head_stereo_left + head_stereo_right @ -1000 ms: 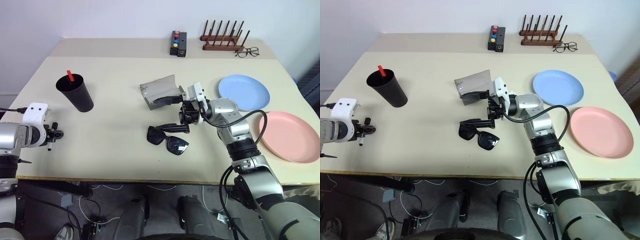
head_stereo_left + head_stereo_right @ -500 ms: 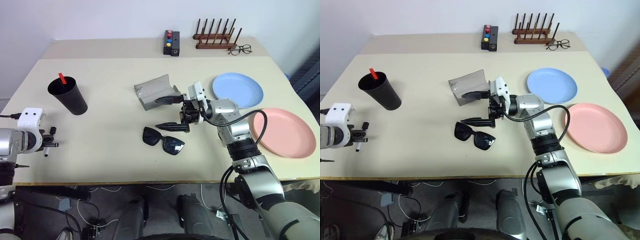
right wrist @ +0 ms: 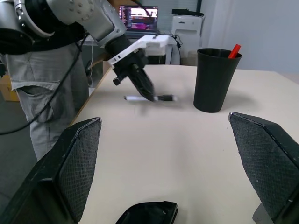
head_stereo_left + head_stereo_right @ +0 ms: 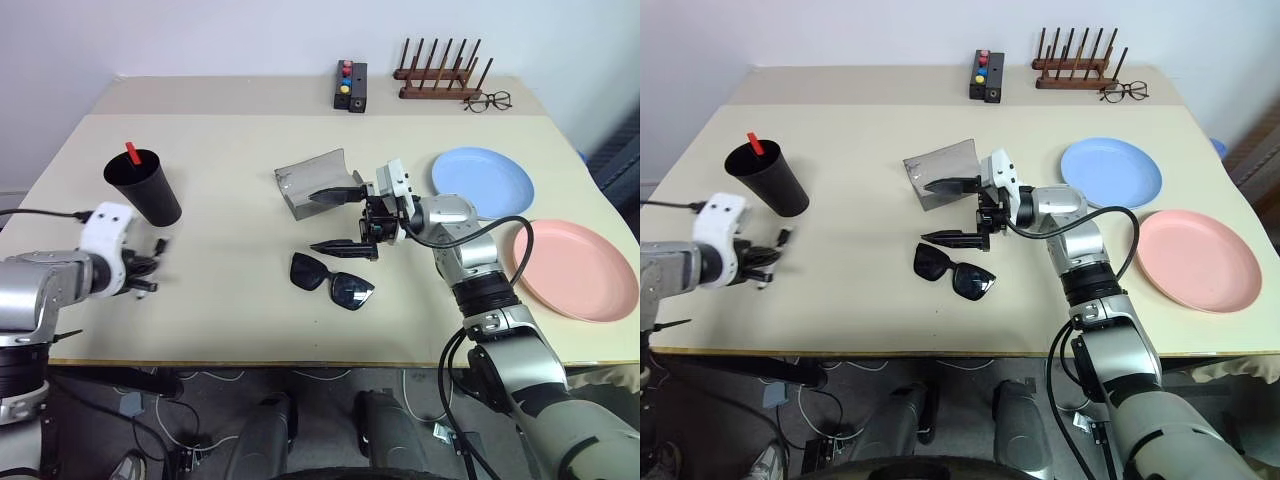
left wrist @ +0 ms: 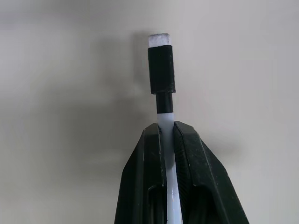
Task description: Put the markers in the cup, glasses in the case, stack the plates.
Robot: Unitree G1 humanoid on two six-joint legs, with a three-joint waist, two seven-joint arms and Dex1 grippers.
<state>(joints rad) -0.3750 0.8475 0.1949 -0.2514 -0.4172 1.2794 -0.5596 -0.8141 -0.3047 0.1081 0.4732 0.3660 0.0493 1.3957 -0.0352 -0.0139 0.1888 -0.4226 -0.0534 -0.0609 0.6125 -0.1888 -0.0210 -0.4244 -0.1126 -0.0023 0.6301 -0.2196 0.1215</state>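
Observation:
My left gripper (image 4: 146, 268) is shut on the white marker (image 5: 167, 116), whose black cap (image 5: 162, 70) sticks out past the fingertips. It hangs just above the table, in front of the black cup (image 4: 147, 187). A red-capped marker (image 4: 131, 152) stands in that cup. The black sunglasses (image 4: 333, 281) lie mid-table with the open grey case (image 4: 315, 180) behind them. My right gripper (image 4: 338, 222) is open, hovering level between the case and the glasses with nothing in it. The blue plate (image 4: 484, 183) and pink plate (image 4: 574, 268) lie side by side at the right.
At the table's far edge stand a wooden peg rack (image 4: 443, 78), clear-lens spectacles (image 4: 488, 101) and a small black box with coloured buttons (image 4: 351, 86). Open tabletop stretches between the cup and the case.
My left gripper has swung to the right, closer to the cup, carrying the white marker. The right arm has stayed where it was.

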